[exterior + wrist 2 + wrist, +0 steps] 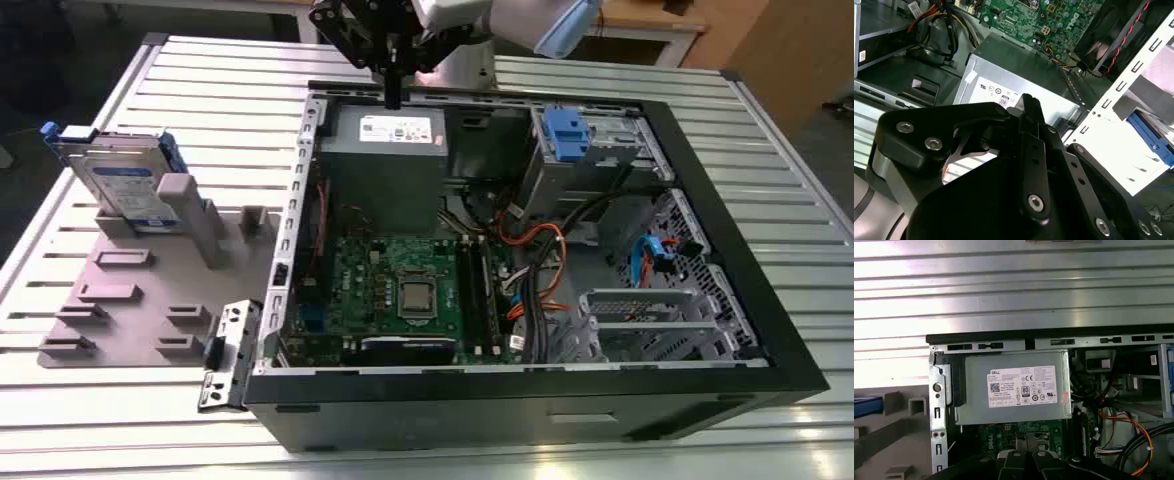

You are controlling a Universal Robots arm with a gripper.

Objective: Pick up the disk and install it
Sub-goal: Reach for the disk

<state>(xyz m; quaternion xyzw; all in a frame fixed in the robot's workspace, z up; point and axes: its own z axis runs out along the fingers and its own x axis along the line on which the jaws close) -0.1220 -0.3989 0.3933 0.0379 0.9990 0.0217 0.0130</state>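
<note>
Exterior view: the disk (127, 180) stands on edge in a grey rack (134, 290) on the table (747, 120). It is at the exterior view's left of the open case (801, 340), well apart from the claw (394, 98). I judge the rack props it this way so its thin edges are free for a grasp from above. Its labelled face looks toward the near side, leaning back slightly, with the blue frame along the upper left edge. Its long axis seems to run left to right along the table, though I cannot be sure. The claw hangs over the case's far rim, above the power supply (387, 150), clenched on nothing.
</note>
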